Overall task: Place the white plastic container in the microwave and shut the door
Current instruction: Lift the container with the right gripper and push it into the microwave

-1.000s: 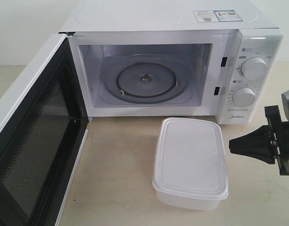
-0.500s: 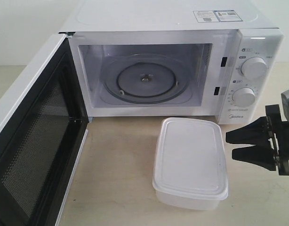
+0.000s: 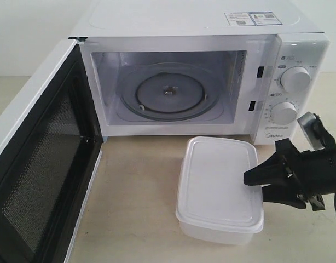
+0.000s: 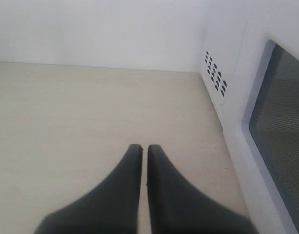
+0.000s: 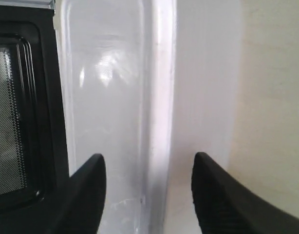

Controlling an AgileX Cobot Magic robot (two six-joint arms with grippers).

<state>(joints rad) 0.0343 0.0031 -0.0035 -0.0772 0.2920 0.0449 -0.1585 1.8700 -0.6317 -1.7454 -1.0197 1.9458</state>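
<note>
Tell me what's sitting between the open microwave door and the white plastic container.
Nothing: only bare table lies between the door and the white plastic container, as the exterior view shows.

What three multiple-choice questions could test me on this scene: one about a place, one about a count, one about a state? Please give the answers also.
1. Where is the white plastic container?
A. on the glass turntable
B. on the table, in front of the microwave
C. on top of the microwave

2. How many round knobs are on the control panel?
A. one
B. three
C. two

3. In what state is the door?
A. open wide
B. shut
C. taken off

Answers:
1 B: it stands on the table before the open cavity.
2 C: one knob sits above the other.
3 A: the door is swung out to the left, and its black mesh inner face shows.
</note>
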